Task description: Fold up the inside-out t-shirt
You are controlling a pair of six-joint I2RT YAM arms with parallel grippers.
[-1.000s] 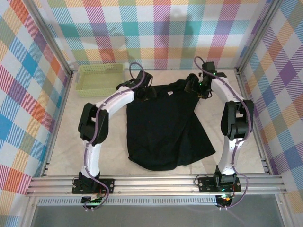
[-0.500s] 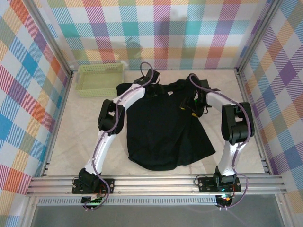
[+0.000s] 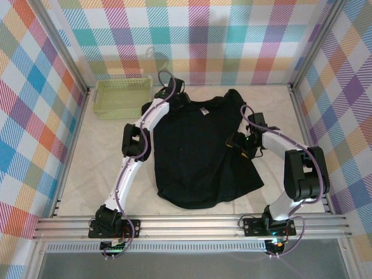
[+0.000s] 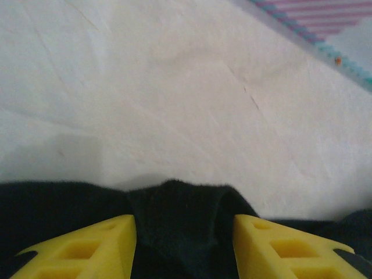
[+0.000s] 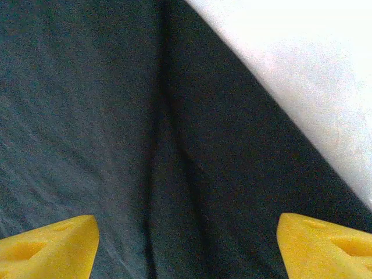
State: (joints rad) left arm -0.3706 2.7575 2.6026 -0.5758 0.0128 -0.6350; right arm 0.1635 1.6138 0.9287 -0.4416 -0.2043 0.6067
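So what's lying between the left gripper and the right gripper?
The plain black cloth t-shirt, lying spread out, with its small white tag nearer the left gripper than the right gripper. The top view shows it.

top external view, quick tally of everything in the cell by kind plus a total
t-shirt: 1
basket: 1
arms: 2
total: 4
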